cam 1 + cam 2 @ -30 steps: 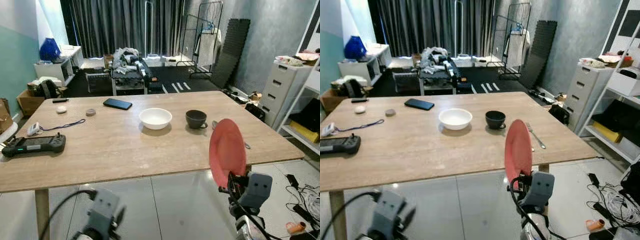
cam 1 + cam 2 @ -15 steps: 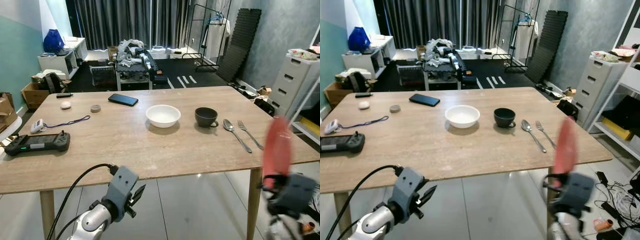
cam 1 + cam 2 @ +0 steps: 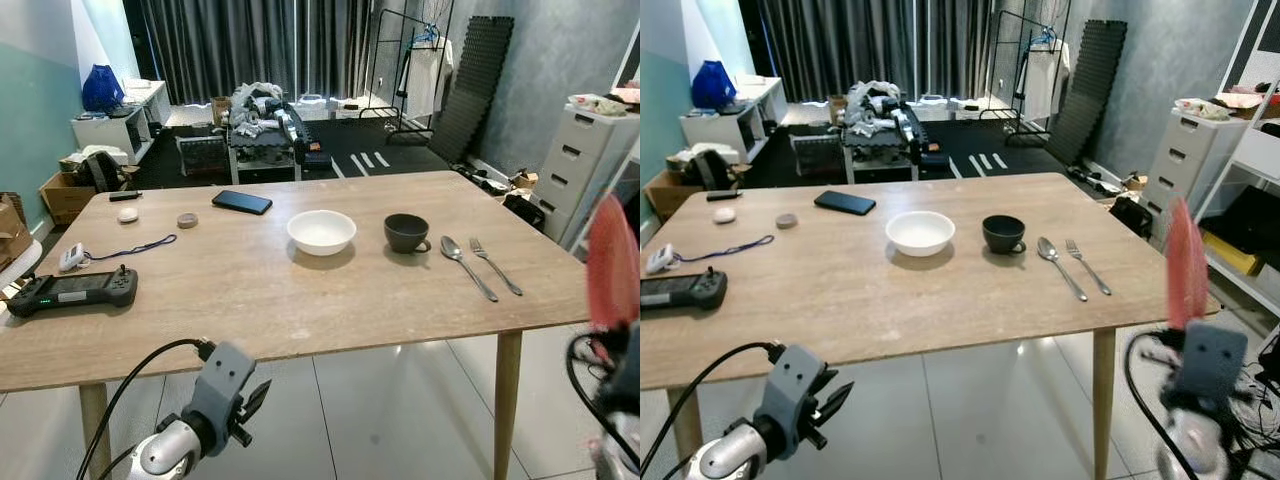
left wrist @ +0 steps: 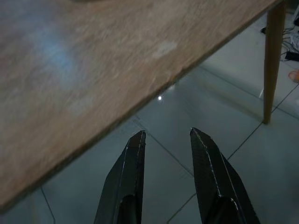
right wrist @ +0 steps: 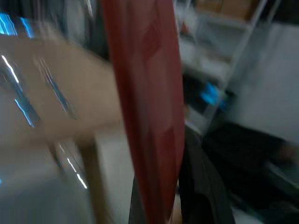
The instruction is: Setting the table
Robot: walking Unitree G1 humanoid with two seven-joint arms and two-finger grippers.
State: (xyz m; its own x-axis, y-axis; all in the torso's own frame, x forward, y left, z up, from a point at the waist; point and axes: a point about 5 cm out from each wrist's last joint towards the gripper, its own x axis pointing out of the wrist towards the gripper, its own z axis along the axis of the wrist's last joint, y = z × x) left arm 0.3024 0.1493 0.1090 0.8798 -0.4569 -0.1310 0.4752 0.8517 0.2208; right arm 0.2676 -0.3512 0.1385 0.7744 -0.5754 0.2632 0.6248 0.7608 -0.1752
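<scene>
Carrying the red plate on edge, the right gripper has its fingers clamped on the plate's lower rim and hangs off the table's corner at about four o'clock from the white bowl. Bowl, dark cup, spoon and fork already lie in a row, so the step in hand looks like bringing the plate in. Next it probably needs lifting over the edge and tipping flat onto bare wood at about six o'clock of the bowl. The left gripper idles below the near edge, fingers narrowly apart and empty
</scene>
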